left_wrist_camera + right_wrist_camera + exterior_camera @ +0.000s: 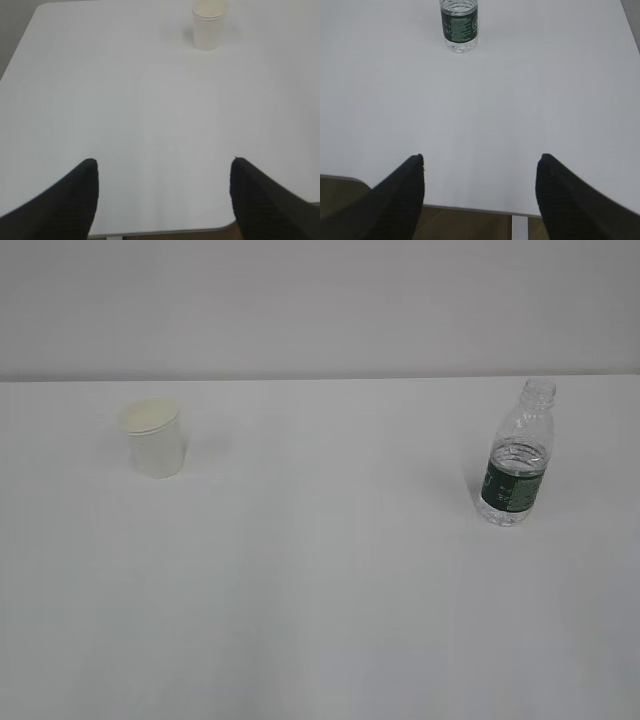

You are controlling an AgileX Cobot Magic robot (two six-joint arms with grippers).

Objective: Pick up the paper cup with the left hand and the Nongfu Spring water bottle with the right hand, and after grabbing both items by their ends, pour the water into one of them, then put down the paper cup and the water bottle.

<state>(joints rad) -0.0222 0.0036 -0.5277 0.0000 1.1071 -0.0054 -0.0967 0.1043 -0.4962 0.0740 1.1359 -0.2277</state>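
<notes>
White table (320,590), paper cup (155,438) and bottle (517,462) well apart, both pincers spread, empty.

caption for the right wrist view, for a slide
Open right gripper near the white table edge, the uncapped water bottle standing upright far ahead.

A bare lab-like test setup — plain white table (320,620) against a blank grey wall (320,300).
</notes>
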